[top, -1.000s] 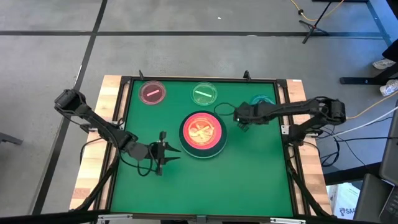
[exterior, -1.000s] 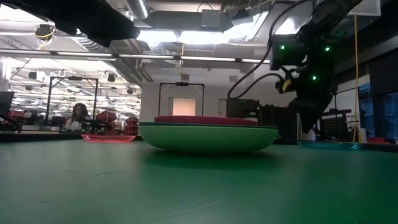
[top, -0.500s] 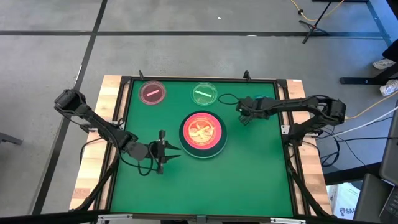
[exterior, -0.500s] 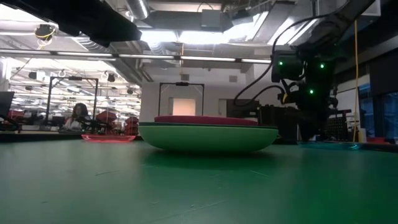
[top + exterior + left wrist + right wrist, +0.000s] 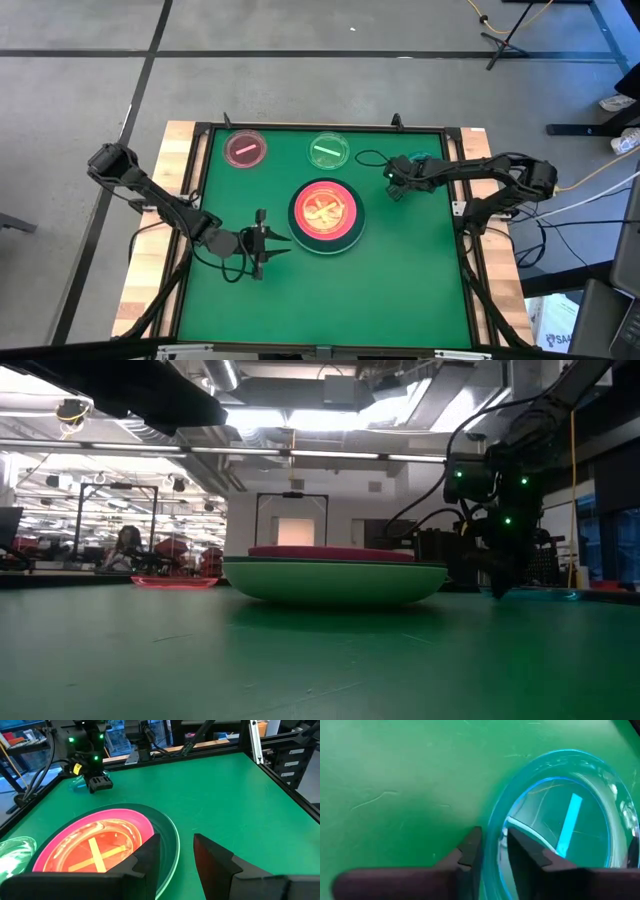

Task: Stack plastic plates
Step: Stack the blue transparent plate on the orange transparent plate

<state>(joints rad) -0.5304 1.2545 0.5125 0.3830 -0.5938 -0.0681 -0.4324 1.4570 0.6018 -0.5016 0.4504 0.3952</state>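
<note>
Right claw (image 5: 492, 851) closing on the rim of the small clear blue plastic dish (image 5: 560, 815), left claw (image 5: 175, 851) open, holding nothing.

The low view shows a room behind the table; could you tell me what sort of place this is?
Probably a robotics lab or workshop: exposed ceiling ducts, cluttered workbenches and a green test table.
</note>
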